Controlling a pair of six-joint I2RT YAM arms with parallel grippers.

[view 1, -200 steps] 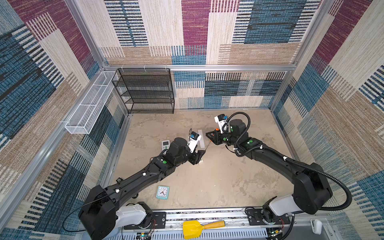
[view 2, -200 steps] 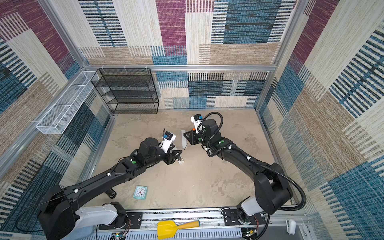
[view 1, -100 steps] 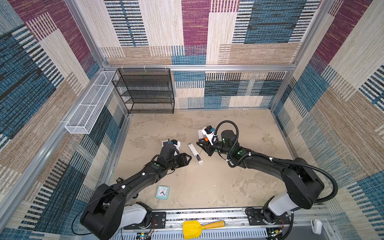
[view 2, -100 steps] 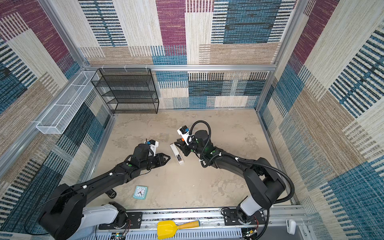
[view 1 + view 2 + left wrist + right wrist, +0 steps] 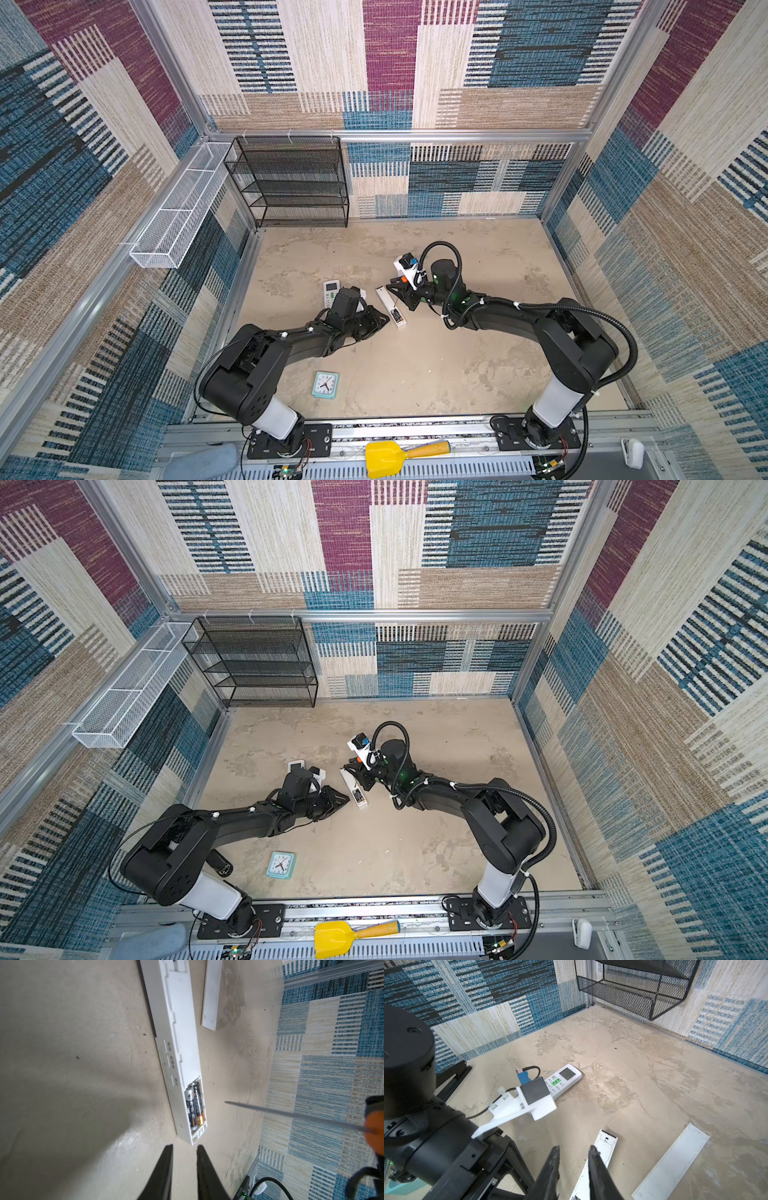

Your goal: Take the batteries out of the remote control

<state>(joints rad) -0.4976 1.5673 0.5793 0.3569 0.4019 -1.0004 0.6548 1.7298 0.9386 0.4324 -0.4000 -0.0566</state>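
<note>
In both top views the long white remote control (image 5: 390, 306) (image 5: 354, 789) lies on the beige worktop (image 5: 478, 365), bare rightward; left jaws at its near end, right jaws at its far end. Left wrist view: two dark gold-ended batteries (image 5: 194, 1106) sit in its open bay; left jaws, narrowly parted and empty, hover short of its end edge; right jaws clasp the orange-handled screwdriver (image 5: 291, 1114). Right wrist view: a white cover strip (image 5: 672, 1165) lies beside it, apart.

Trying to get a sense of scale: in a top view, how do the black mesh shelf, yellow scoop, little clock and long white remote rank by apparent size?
1. black mesh shelf
2. yellow scoop
3. long white remote and little clock: too alike to rank, one longer, one wider.
</note>
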